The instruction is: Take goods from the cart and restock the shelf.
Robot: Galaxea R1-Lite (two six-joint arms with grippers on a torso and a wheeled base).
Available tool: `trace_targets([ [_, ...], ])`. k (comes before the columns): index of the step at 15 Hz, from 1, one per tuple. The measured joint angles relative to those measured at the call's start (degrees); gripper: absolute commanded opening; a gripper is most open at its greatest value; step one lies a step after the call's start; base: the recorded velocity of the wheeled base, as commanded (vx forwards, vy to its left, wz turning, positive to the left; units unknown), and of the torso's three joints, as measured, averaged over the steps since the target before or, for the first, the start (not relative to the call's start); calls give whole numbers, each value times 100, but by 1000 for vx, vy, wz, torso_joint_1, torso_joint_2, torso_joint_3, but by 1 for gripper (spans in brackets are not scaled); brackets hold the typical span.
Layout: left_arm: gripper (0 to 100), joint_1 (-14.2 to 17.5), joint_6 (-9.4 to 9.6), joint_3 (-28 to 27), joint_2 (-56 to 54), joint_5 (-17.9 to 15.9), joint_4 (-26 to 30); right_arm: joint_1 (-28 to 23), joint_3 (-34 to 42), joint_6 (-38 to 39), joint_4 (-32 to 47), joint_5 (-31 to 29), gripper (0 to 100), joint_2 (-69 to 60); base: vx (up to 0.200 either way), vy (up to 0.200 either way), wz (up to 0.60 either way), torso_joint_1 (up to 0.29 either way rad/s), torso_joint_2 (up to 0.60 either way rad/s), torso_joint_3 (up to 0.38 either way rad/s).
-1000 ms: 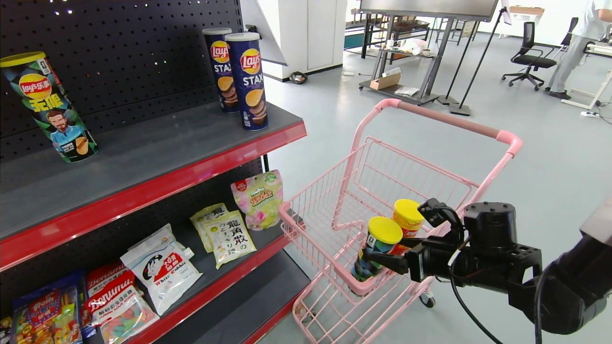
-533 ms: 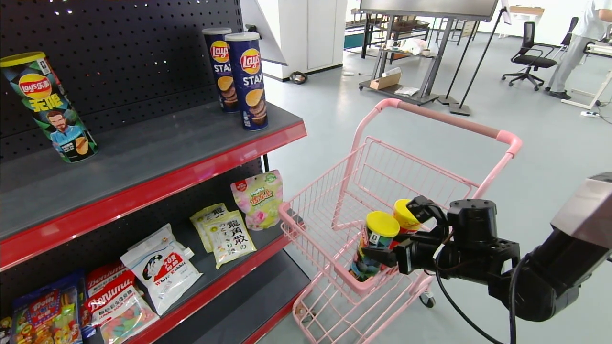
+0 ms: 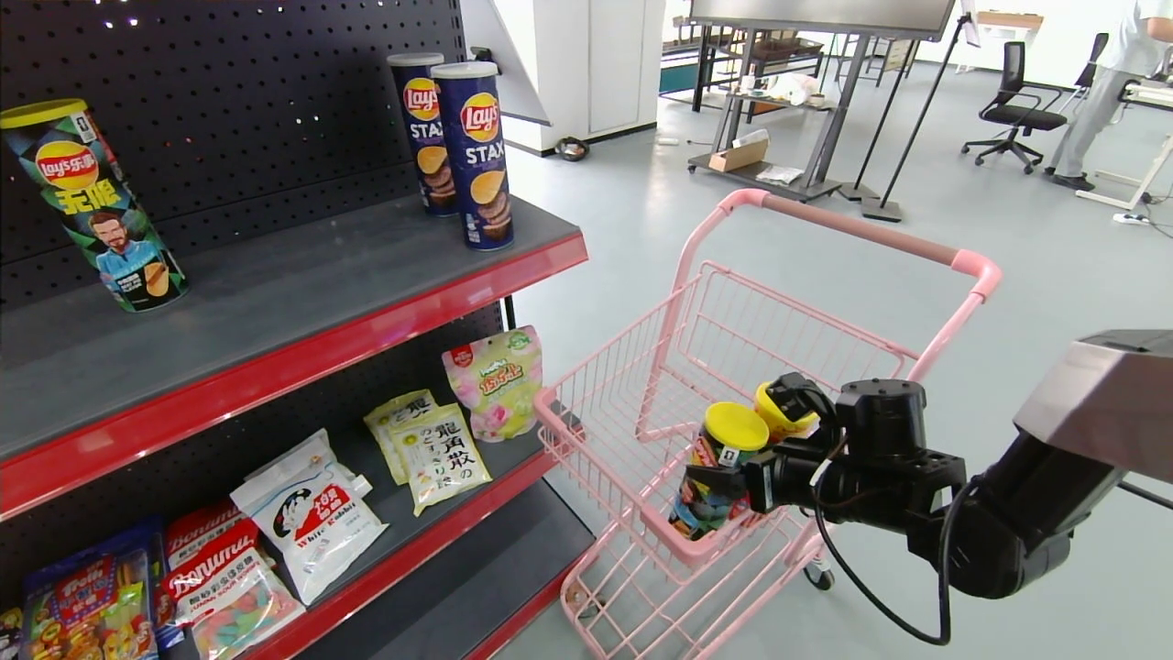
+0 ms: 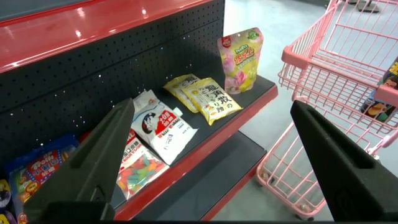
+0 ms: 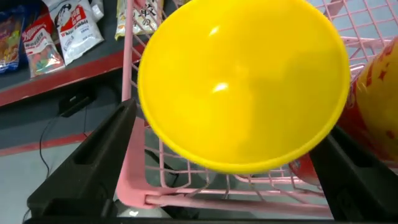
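Evidently lining up a side grasp with the right gripper (image 3: 738, 445), jaws spread astride the yellow-lidded can (image 3: 706, 500) standing in the pink cart (image 3: 825, 229) (no squeeze evident). Holds left gripper (image 4: 211, 106) spread, empty, near the lower shelf (image 4: 264, 93).

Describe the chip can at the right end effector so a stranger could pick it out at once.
Look in the pink cart beside the shelf. Two yellow-lidded cans stand together there at the right end effector. Pick the multicoloured can, nearer the shelf and dark-bodied; its neighbour is red-and-yellow.
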Motion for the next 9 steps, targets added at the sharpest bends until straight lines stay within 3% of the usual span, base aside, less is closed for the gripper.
trace_targets([
  [9,100,0,0,0,2,0,0,0,-369,94,0,-111,100,276,0,0,0,0,0,0],
])
